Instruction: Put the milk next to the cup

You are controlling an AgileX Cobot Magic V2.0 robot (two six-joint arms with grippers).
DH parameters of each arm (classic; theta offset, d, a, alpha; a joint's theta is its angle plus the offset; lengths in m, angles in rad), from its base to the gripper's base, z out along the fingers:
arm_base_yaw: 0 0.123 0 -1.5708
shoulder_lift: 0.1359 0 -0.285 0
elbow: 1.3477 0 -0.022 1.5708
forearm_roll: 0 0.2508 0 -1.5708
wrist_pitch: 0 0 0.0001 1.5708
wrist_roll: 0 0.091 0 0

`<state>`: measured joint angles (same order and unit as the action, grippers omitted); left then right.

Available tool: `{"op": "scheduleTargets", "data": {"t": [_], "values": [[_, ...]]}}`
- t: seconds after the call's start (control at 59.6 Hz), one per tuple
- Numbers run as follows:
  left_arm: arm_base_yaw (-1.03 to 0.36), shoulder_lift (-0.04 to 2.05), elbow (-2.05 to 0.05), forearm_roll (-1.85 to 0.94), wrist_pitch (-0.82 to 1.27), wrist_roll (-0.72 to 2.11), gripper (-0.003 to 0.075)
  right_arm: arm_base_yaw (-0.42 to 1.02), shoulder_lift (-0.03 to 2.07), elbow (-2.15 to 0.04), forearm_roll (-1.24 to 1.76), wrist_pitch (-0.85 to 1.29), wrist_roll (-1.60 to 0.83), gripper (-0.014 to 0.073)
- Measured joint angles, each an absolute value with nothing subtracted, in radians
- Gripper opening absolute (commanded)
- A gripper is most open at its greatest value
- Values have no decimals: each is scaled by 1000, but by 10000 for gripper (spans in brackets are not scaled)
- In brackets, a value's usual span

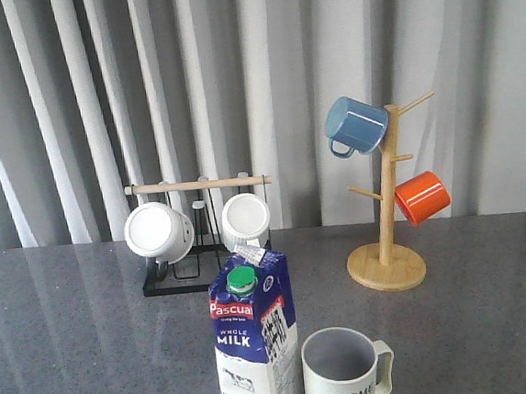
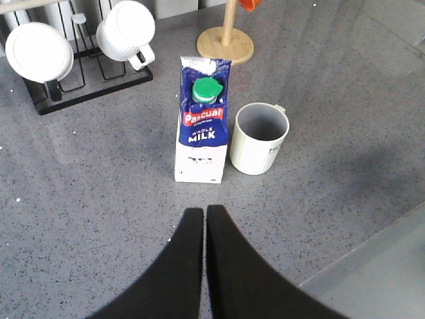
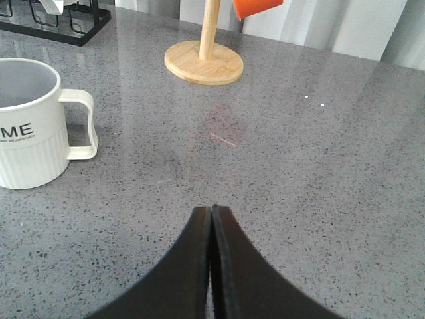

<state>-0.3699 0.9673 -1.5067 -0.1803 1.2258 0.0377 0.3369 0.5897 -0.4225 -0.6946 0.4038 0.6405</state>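
Note:
The blue-and-white milk carton [image 1: 255, 345] with a green cap stands upright on the grey table, close to the left of the off-white HOME cup [image 1: 345, 370]. Both also show in the left wrist view, the milk [image 2: 201, 121] and the cup [image 2: 259, 137] side by side with a narrow gap between them. My left gripper [image 2: 204, 211] is shut and empty, hanging a short way in front of the carton. My right gripper [image 3: 212, 209] is shut and empty, to the right of the cup [image 3: 33, 123], whose handle points toward it. Neither gripper shows in the front view.
A black rack [image 1: 195, 258] with two white ribbed mugs stands at the back left. A wooden mug tree [image 1: 387, 241] with a blue mug [image 1: 355, 125] and an orange mug [image 1: 421, 196] stands at the back right. The table's near edge shows in the left wrist view [image 2: 372, 252].

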Motion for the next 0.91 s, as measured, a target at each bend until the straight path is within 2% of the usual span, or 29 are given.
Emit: {"op": "scheduleTargets", "data": {"t": [0.185, 0.369, 0.907], "values": [[-370, 817, -1345, -178, 1098, 38, -8, 337, 590, -423, -699, 405, 642, -4], [-370, 717, -1306, -178, 1073, 37, -8, 337, 590, -423, -699, 405, 642, -4], [-369, 680, -1271, -168, 1024, 43, -8, 337, 590, -423, -699, 406, 642, -4]]}}
